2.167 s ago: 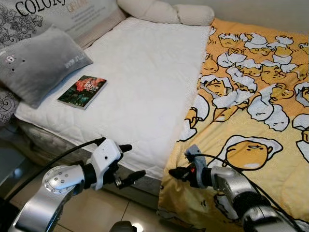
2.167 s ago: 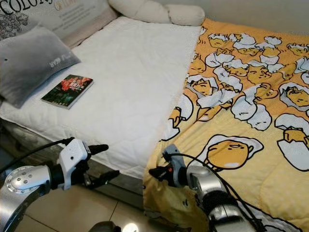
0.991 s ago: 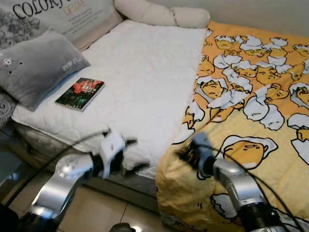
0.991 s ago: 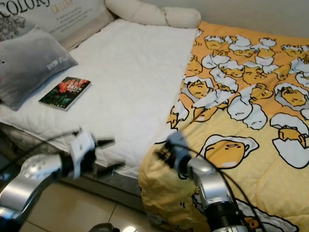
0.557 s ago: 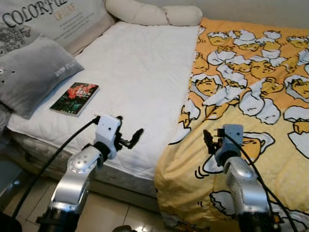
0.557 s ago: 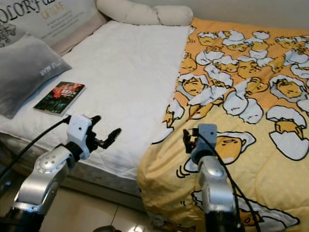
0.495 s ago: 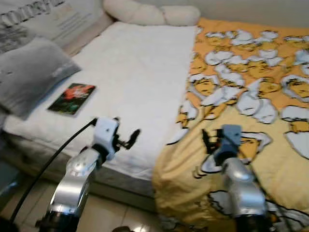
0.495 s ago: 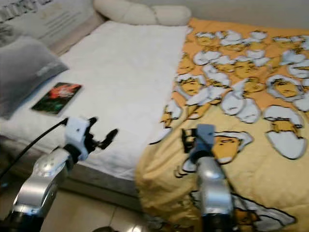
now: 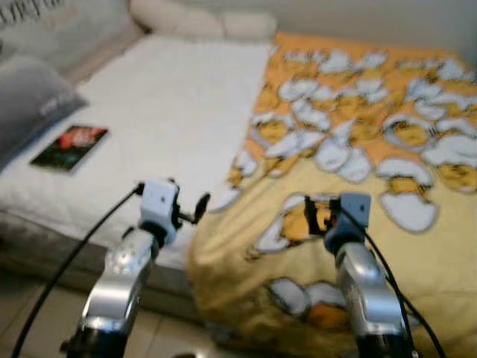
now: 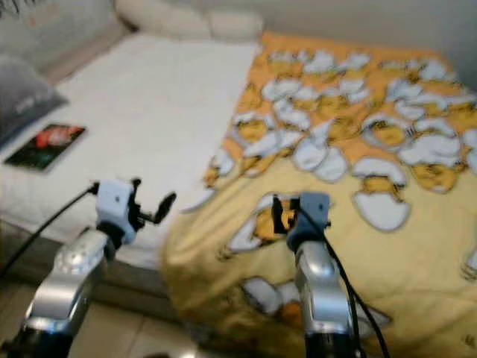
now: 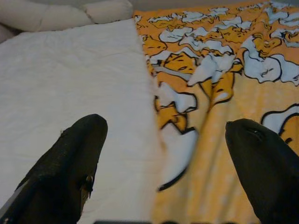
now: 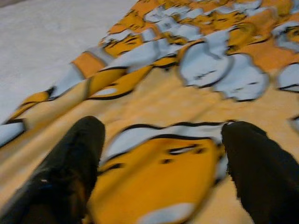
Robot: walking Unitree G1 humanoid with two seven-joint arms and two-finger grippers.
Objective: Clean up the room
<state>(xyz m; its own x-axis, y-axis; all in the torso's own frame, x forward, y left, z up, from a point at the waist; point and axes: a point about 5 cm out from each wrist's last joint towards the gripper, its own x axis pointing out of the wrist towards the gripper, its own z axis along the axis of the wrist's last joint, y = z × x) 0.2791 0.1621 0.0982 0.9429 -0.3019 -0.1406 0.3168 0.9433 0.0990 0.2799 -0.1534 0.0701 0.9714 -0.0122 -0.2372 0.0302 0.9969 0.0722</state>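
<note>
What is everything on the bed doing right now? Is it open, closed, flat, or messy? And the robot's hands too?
Yellow cartoon-egg blanket: spread over one side of the bed, its near edge hanging off.
White quilted mattress pad: uncovered, lying flat.
Small dark book with a red cover: closed, lying flat on the pad.
Grey cushion: resting beside the book.
Left gripper: open, holding nothing.
Right gripper: open, above the blanket.

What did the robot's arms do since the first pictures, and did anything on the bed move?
The right arm rose; the left arm moved mostly level. The left gripper now hangs open by the edge of the blanket; the right gripper hangs open above the blanket. Neither holds anything. The view shifted because the camera moved. The book and grey pillow lie as before.
</note>
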